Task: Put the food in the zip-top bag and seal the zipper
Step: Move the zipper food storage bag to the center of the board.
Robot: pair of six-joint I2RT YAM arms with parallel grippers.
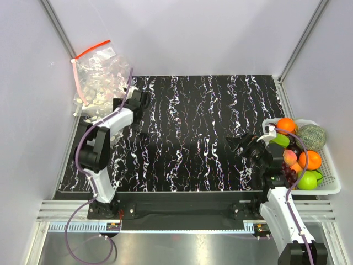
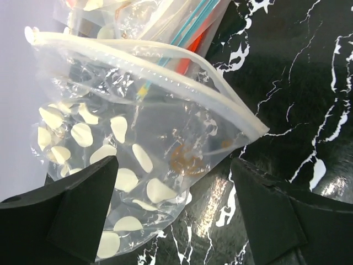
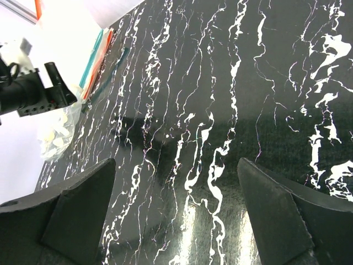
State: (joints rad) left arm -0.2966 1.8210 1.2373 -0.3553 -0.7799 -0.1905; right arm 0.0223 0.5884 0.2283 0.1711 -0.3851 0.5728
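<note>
Black tabletop [image 1: 209, 110] veined with white, seen from above, with two robot arms bolted at its near edge. At the far left corner a heap of clear bags [image 1: 99, 69] with a red strip leans against the wall.

The left gripper [image 2: 174, 171] reaches into that corner, its jaws spread wide. Between them, in the left wrist view, lies the zip-top bag [image 2: 110, 143], clear, crinkled and printed with white ovals. It sits partly on the tabletop and just in front of the heap. The zipper [image 2: 165, 72] runs as a pale strip across its upper edge, slanting down to the right. Its two rails look slightly parted, so the mouth is probably unsealed. The open jaws flank the bag's body, likely lined up to pinch it and pull it away from the heap. Whether the left finger touches the plastic cannot be told. A faint brownish patch shows through the bag, but what it is remains unclear.

The right gripper [image 3: 176, 171] hangs over bare tabletop near the right edge, jaws also wide and holding nothing. Just beside it, at the right edge, a white tray [image 1: 331, 190] holds the food, including an orange [image 1: 286, 125], a melon [image 1: 311, 134] and a green fruit [image 1: 308, 179]. This arm seems placed to pick food once the bag is ready. No food has been taken yet, so the task looks to be at its start.
</note>
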